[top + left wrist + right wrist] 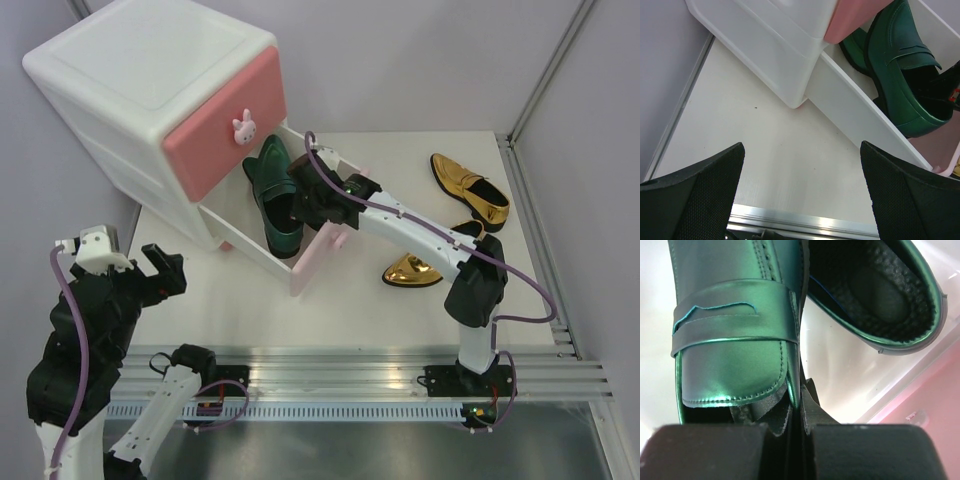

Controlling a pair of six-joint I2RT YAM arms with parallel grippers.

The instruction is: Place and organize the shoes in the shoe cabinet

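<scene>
Low at the frame's left, the left gripper [158, 270] hangs released over the white table [250, 310], its fingers spread wide and holding nothing. Right of centre, one gold loafer [412, 270] lies partly under the right arm. At mid-frame the right gripper [800, 390] is clenched on the side rim of a green loafer [735, 355], beside its pair [875, 295], inside the pulled-out lower drawer [250, 248]. A second gold loafer [470, 188] sits at upper right. The shoe cabinet [150, 70] fills the upper left.
</scene>
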